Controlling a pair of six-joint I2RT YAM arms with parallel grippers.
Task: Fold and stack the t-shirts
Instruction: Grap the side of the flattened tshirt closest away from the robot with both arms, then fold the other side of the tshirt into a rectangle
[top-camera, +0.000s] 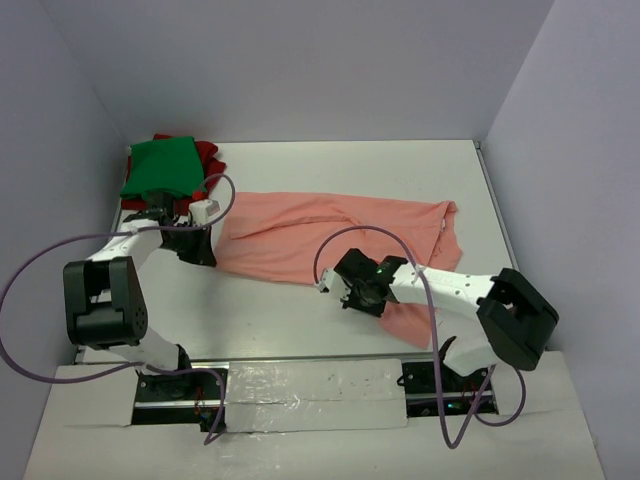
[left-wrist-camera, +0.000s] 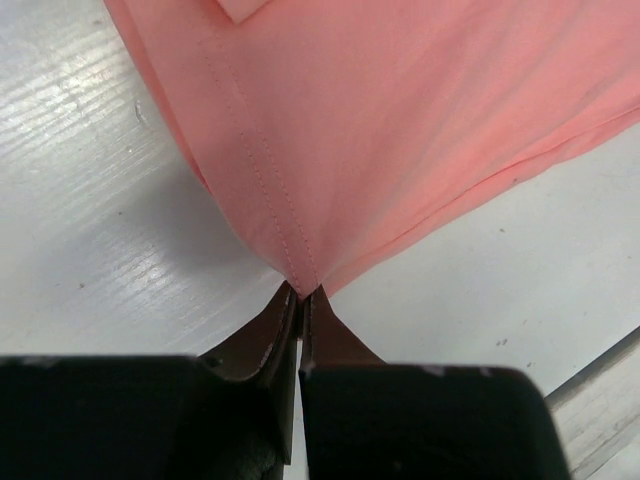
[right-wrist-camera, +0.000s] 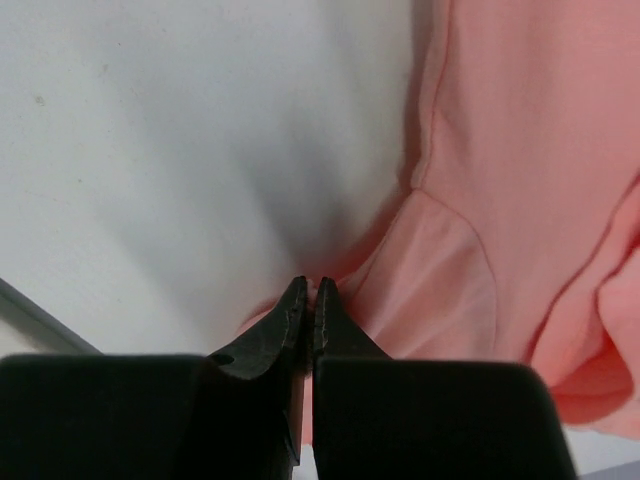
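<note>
Mid-fold on pink tee (top-camera: 300, 235), frame centre: L gripper (left-wrist-camera: 300, 292) & R gripper (right-wrist-camera: 312, 285) each pinched its edge. Next prob. needed synced carry-over.

The dark red t-shirt (top-camera: 209, 155) is mostly hidden under the green t-shirt (top-camera: 160, 166). The right arm (top-camera: 450, 285) covers part of the pink t-shirt (top-camera: 290, 235).

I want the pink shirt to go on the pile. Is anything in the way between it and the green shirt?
No loose thing lies between the pink shirt and the green shirt. Only the left gripper sits in that gap, jaws shut on the pink shirt's edge, so it would likely move with it.
</note>
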